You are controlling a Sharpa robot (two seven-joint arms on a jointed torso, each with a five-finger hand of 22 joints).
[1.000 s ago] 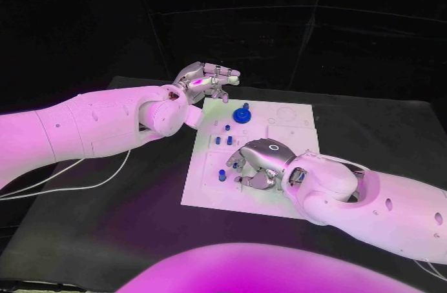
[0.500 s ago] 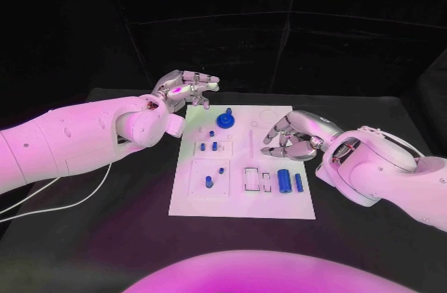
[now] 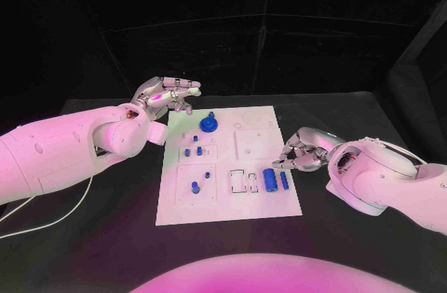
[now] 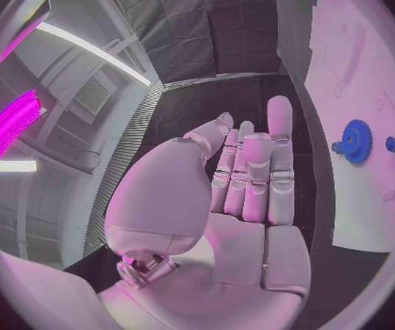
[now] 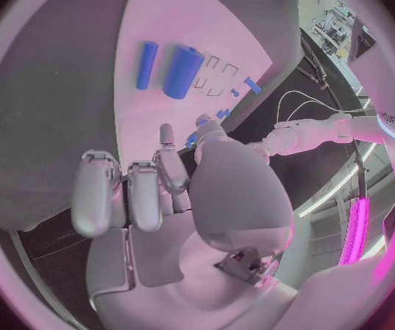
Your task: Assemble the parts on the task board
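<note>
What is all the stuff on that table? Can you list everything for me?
Table: one, black, under everything.
Task board: one, white, middle of the table.
Gear: one, blue, far end of the board.
Cylinders: two, blue, one thick and one thin, side by side near the board's right edge.
Small pegs: several, blue, on the board's left half.
Cable: one, white, on the table under the left arm.
Left hand: silver, beyond the board's far left corner, holding nothing.
Right hand: silver, fingers curled, beside the board's right edge.

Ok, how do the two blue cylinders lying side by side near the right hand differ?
The thick cylinder is much wider than the thin cylinder and lies farther from the right hand. The thin one lies nearer the task board's right edge. Both are blue, lie flat and parallel, untouched.
</note>
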